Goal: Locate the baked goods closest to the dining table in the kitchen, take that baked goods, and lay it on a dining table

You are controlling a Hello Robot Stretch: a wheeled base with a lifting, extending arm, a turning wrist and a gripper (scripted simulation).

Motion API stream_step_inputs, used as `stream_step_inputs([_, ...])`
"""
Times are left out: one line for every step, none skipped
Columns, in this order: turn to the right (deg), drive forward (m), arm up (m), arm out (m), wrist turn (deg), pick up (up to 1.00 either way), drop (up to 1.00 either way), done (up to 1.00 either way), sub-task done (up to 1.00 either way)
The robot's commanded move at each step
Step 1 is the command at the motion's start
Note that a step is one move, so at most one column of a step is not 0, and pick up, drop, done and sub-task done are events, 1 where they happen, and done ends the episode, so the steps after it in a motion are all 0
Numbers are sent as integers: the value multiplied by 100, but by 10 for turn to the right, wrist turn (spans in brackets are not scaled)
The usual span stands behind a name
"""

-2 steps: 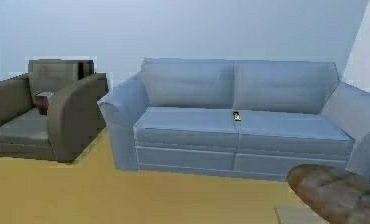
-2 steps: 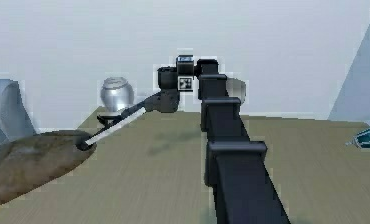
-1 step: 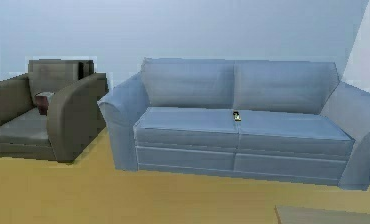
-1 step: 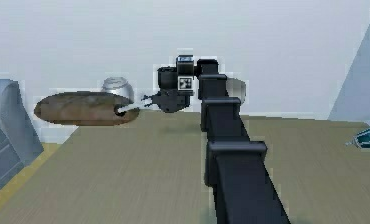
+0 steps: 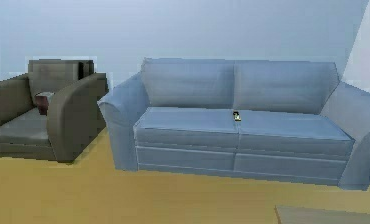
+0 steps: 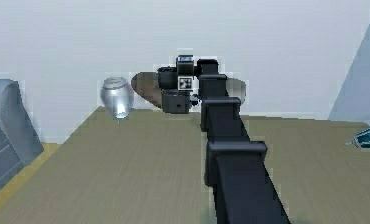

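blue sofa (image 5: 233, 115) near, so likely a living room; whole job is left. cannot tell if the gripper (image 6: 173, 90) holds anything.

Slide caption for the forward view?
Blue sofa with a small dark object on its seat, brown armchair beside it, wooden floor.

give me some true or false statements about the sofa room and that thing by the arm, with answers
1. A small dark item lies on the sofa seat. True.
2. The armchair stands at the sofa's right in the forward view. False: it stands at its left.
3. A silvery round pot stands by the wall in the arm side view. True.
4. The sofa is red. False: it is grey-blue.
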Motion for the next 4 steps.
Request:
stream_step_inputs([0, 0, 0, 0, 330, 0, 0, 0, 0])
stream_step_inputs([0, 0, -4, 0, 0, 0, 0, 0, 0])
stream_step_inputs([0, 0, -32, 0, 0, 0, 0, 0, 0])
stream_step_inputs([0, 0, 0, 0, 0, 0, 100, 0, 0])
